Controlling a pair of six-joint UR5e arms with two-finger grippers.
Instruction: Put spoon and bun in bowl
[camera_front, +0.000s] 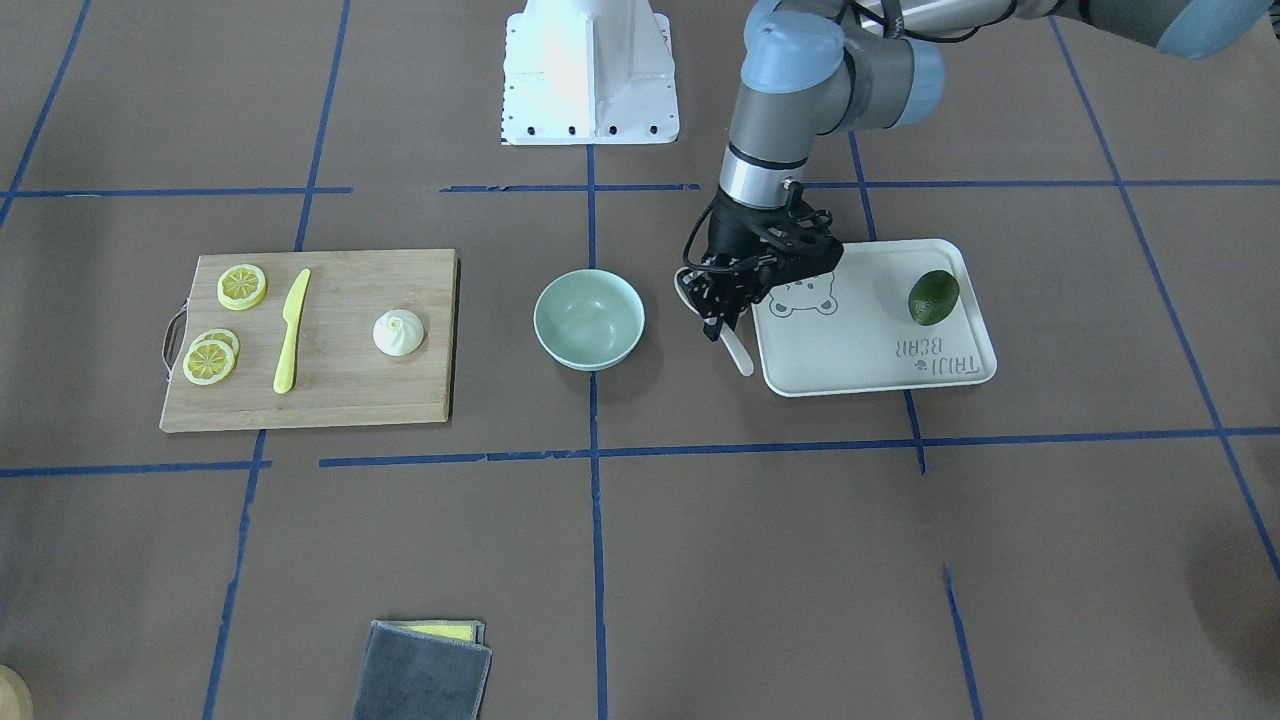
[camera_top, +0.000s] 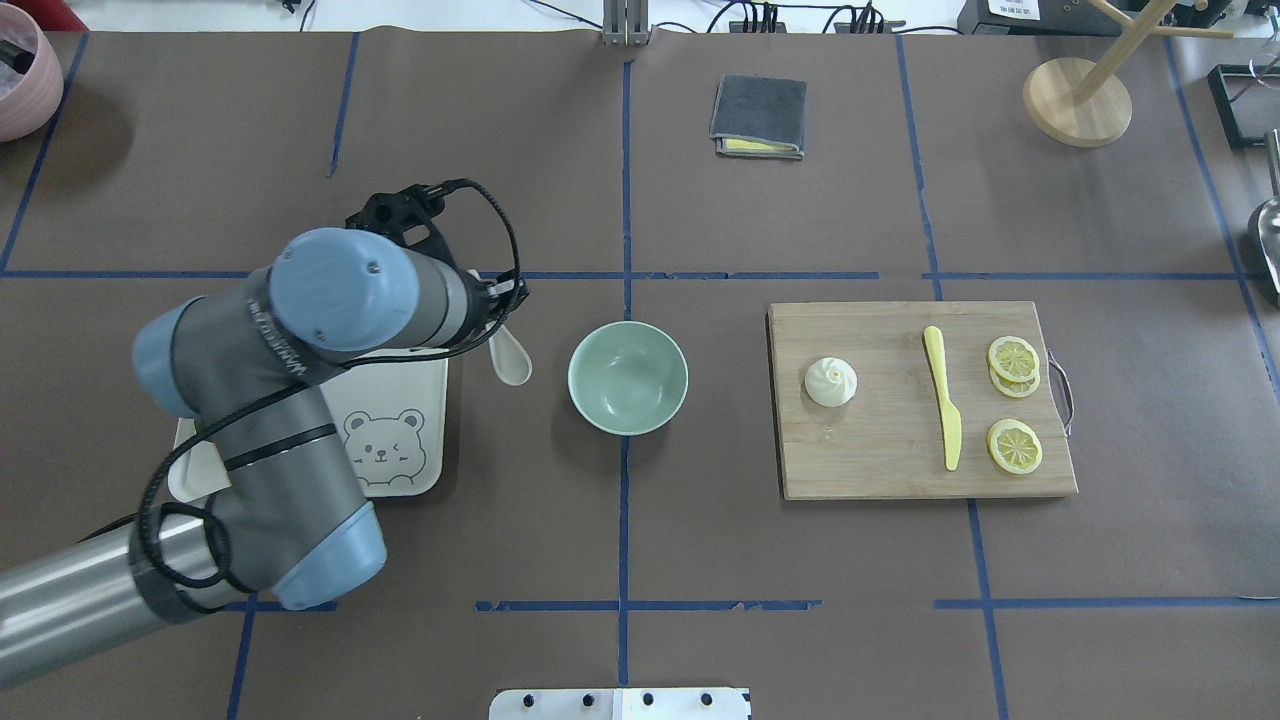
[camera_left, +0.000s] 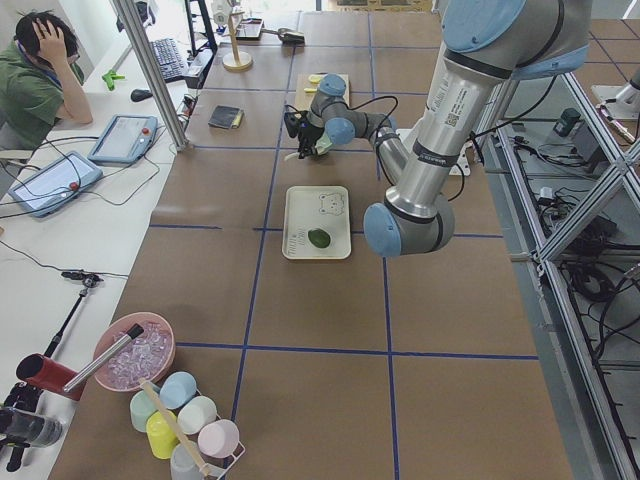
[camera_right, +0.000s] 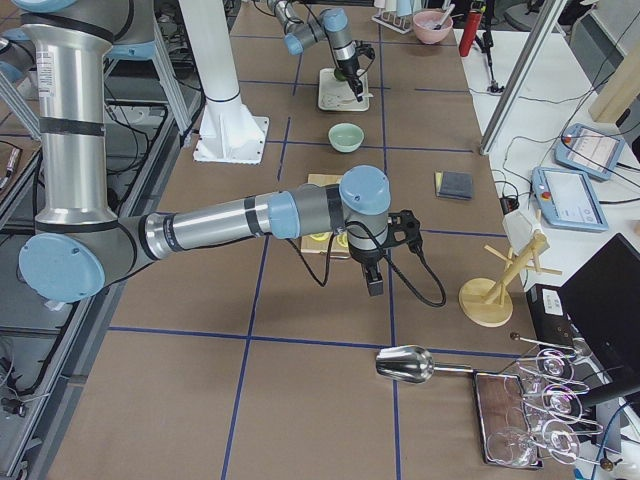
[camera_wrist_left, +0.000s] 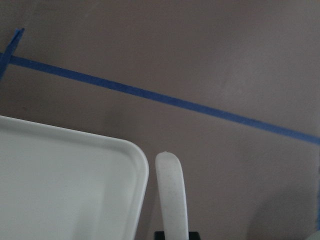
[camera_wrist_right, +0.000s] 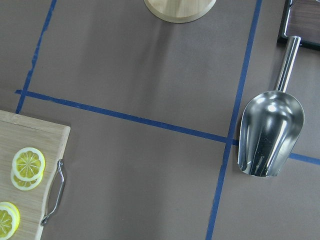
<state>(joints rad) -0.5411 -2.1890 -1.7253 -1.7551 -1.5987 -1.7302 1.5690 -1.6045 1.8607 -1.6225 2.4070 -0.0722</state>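
Observation:
The white spoon (camera_front: 738, 352) is between the fingers of my left gripper (camera_front: 720, 322), just beside the white tray's (camera_front: 860, 345) corner and to the side of the mint-green bowl (camera_front: 588, 318). The left wrist view shows the spoon (camera_wrist_left: 172, 195) rising from the jaws next to the tray (camera_wrist_left: 65, 185). In the overhead view the spoon's scoop (camera_top: 510, 357) points toward the bowl (camera_top: 628, 377). The white pleated bun (camera_front: 399, 332) sits on the wooden cutting board (camera_front: 350, 395), also in the overhead view (camera_top: 831, 381). My right gripper (camera_right: 375, 283) hangs over bare table beyond the board; I cannot tell if it is open.
A dark green avocado (camera_front: 933, 297) lies on the tray. A yellow plastic knife (camera_front: 291, 330) and lemon slices (camera_front: 242, 286) are on the board. A folded grey cloth (camera_front: 425, 670) lies near the far edge. A metal scoop (camera_wrist_right: 270, 132) lies under the right wrist.

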